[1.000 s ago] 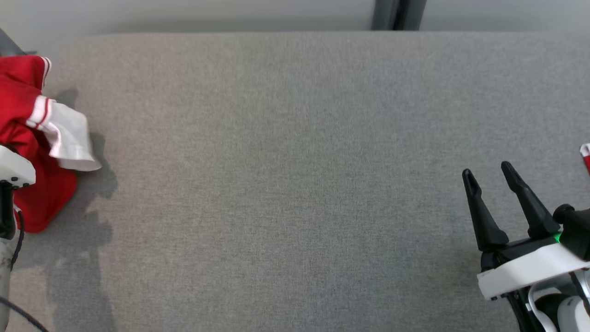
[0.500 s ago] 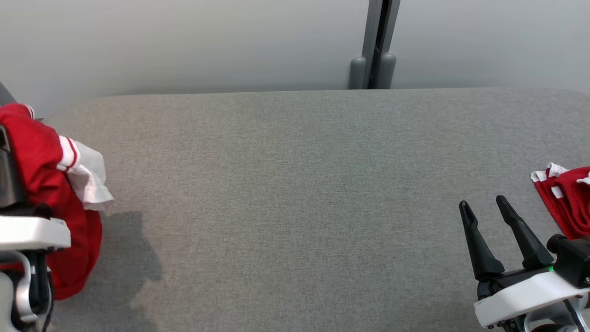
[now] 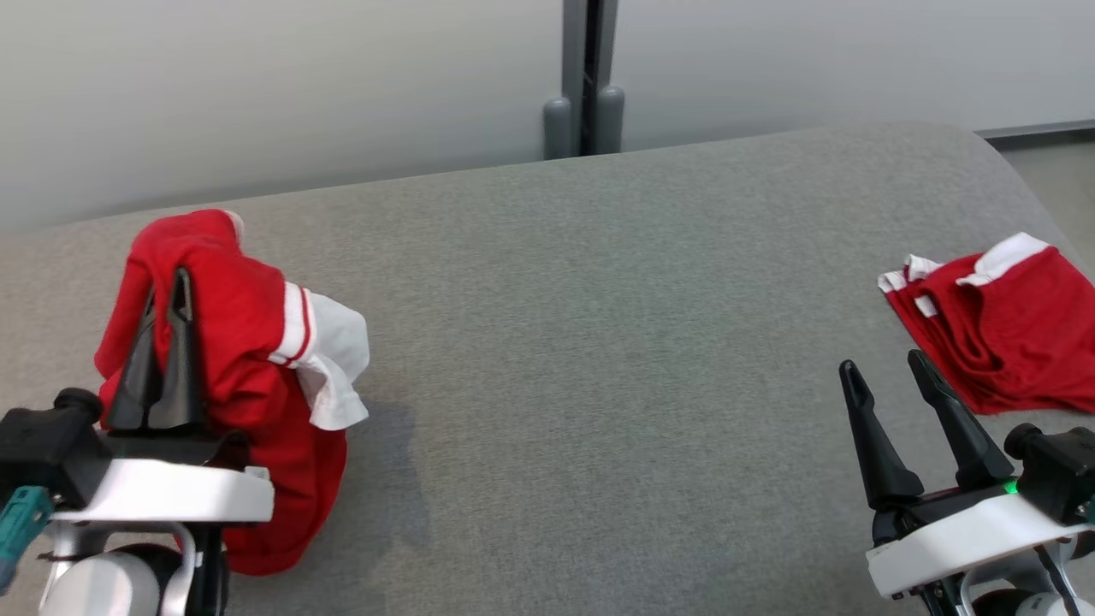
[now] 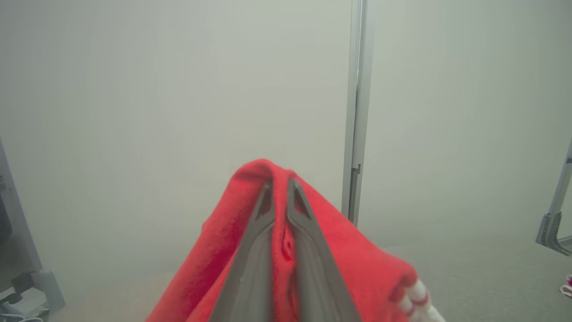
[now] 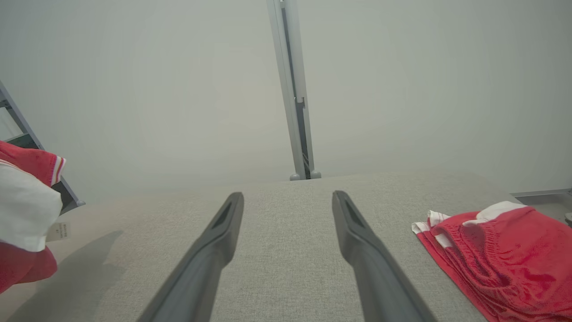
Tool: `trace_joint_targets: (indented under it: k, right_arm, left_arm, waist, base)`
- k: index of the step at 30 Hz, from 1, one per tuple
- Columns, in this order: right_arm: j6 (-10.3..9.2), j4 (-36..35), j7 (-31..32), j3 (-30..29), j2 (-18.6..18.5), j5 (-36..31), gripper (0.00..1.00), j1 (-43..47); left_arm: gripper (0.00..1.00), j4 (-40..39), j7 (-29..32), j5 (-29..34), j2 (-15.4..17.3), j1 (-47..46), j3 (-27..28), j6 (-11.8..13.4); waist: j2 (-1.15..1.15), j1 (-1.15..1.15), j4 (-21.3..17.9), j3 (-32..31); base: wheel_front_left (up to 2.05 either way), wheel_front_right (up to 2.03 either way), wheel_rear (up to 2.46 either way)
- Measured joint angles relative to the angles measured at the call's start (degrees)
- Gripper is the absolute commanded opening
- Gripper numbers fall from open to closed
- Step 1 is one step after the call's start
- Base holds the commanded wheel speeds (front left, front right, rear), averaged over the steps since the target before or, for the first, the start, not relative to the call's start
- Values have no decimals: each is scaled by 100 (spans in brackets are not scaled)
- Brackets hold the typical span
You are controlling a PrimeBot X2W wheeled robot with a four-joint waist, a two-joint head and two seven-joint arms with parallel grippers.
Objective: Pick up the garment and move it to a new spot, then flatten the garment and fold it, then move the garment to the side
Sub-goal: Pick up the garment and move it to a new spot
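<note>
Two dark fingers of the left tool [image 3: 168, 287] are pressed together, pinching a fold of the red garment [image 3: 248, 316], which drapes over and around them. In the left wrist view the fabric peaks just past the fingertips and falls away on both sides. A white cuff [image 3: 334, 359] edged with red stripes hangs on the garment's right side. The bunched lower part sags beside the tool's white housing, over the left part of the grey fabric-covered worktop [image 3: 599, 342], and throws a shadow to the right. Whether the hem touches the surface I cannot tell. The right tool [image 3: 881, 363] has its fingers spread wide with nothing between them, well above the worktop's right part. Just beyond it and to its right lies a second red garment [image 3: 1009, 325] with white trim, flat on the worktop near the rounded corner. Behind the worktop a grey post [image 3: 583, 77] rises against a pale wall.
</note>
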Motion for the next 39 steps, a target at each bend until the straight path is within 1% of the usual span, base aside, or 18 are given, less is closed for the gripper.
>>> trace_joint_targets:
  k: [5,10,13,15,18,23,24,25,26,29,31,36,39]
  right_arm:
    - [0,21,-35,103,14,24,100,-112]
    - [0,126,-178,177,46,89,100,-178]
    - [0,204,-266,230,63,132,100,-226]
    - [0,249,-333,283,76,159,100,-287]
    - [0,346,-433,323,102,215,100,-360]
    - [0,501,-590,368,127,280,100,-431]
    - [0,533,-603,365,127,297,100,-438]
    - [0,567,-627,357,130,302,100,-439]
    - [0,611,-639,347,134,302,100,-451]
    - [0,642,-639,319,140,280,100,-479]
    - [0,647,-636,285,138,246,100,-493]
    - [0,626,-570,200,89,193,100,-495]
    - [0,597,-522,118,44,175,100,-481]
  left_arm:
    - [0,259,74,20,-203,-397,-464,-191]
    - [0,767,93,82,-394,-914,-873,-436]
    - [0,1229,120,113,-502,-1224,-1023,-547]
    - [0,1634,145,141,-535,-1407,-1118,-608]
    - [0,2256,112,110,-677,-1629,-1257,-744]
    - [0,3166,-119,68,-834,-1924,-1361,-939]
    - [11,3307,-192,54,-861,-1969,-1369,-972]
    - [43,3401,-289,31,-892,-2001,-1358,-1005]
    - [100,3549,-432,9,-929,-2061,-1372,-1065]
    - [100,3607,-613,-63,-996,-2072,-1359,-1159]
    - [100,3521,-723,-81,-1006,-2039,-1337,-1162]
    - [100,3023,-875,-102,-981,-1677,-1131,-1055]
    - [100,2608,-924,-143,-925,-1449,-870,-1011]
  waist:
    - [0,0,-477,125]
    - [0,0,-1002,338]
    - [0,0,-1289,524]
    - [0,0,-1456,677]
    - [0,0,-1676,914]
    - [0,0,-1924,1248]
    - [0,0,-1947,1294]
    - [0,0,-1957,1324]
    - [0,0,-1916,1329]
    - [0,0,-1777,1268]
    - [0,0,-1655,1204]
    - [0,0,-1282,1008]
    - [0,0,-1028,885]
  base:
    - [0,0,0]
    - [0,0,0]
    - [0,0,0]
    - [0,0,0]
    - [0,0,0]
    - [0,0,0]
    - [0,0,0]
    - [0,0,0]
    - [0,0,0]
    - [0,0,0]
    - [0,0,0]
    - [0,0,0]
    - [0,0,0]
